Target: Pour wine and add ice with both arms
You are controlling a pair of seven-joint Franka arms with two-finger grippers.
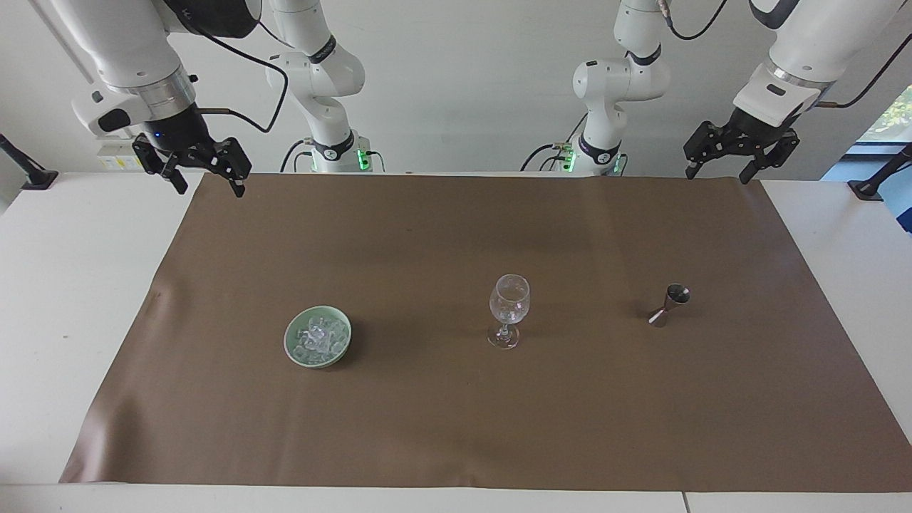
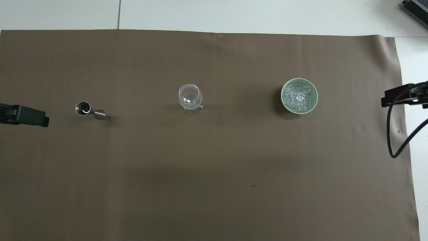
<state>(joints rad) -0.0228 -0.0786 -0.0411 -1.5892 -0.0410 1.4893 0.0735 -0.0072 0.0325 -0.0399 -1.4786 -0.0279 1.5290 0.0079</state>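
- Several ice (image 1: 318, 340) chunks sit in the pale green bowl (image 1: 292, 352), well apart from both grippers and toward the right arm's end of the brown mat (image 1: 456, 427).
- Wine glass (image 1: 509, 308) stands mid-mat, apparently holding no wine; the steel jigger (image 1: 670, 304) is untouched.
- Right gripper (image 1: 206, 179) and left gripper (image 1: 718, 172) hang spread wide and empty over the mat's side edges.
- Judging by this, nothing is done yet: pouring and icing both remain.

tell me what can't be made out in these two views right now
- Wine glass: too clear in either view to tell whether it holds any liquid.
- Steel jigger: its cup shows only a glint in the overhead view; contents unreadable.
- Ice in the green bowl: chunks too small and glassy to count.
- Left gripper and right gripper: cut off by the overhead view's side edges.
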